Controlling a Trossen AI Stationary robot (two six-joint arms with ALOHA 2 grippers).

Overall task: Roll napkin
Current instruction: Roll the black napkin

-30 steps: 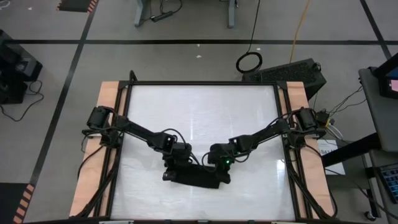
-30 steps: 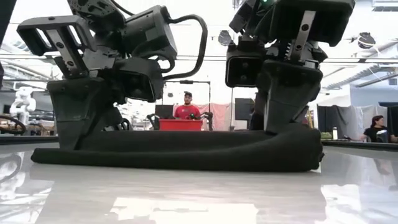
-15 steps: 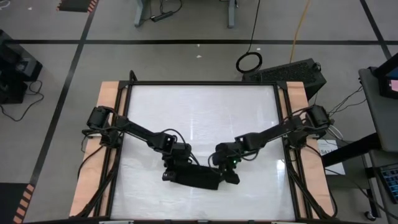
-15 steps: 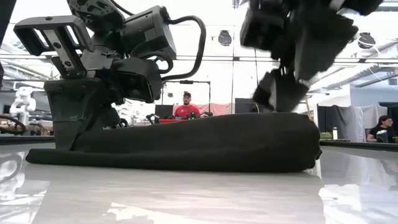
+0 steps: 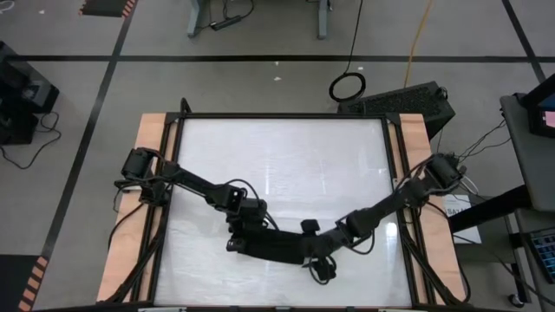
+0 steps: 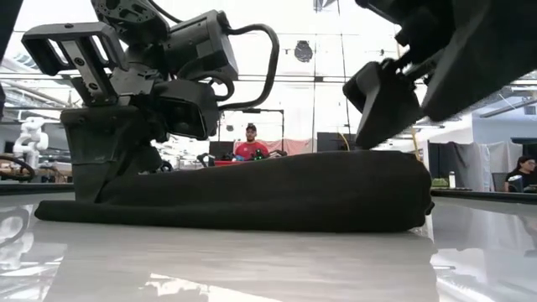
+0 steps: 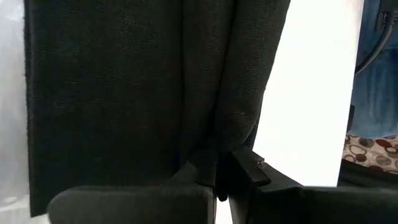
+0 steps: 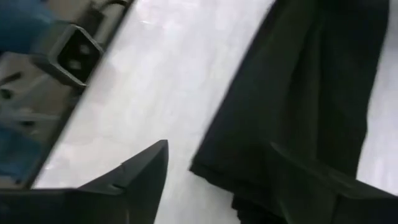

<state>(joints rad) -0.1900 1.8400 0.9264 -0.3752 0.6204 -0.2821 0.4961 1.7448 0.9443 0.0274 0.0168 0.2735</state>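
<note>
Napkin (image 6: 252,191) is lying rolled on the surface (image 5: 286,165); your left tool (image 7: 217,177) is pinching one end, your right tool (image 8: 217,180) is hanging spread above the other. That loose end could be unrolling.

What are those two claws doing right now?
Left gripper: jaws shut on the napkin.
Right gripper: jaws open, holding nothing, lifted off the napkin.

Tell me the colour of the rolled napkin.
Plain black napkin, no pattern; clearest in the low view.
</note>
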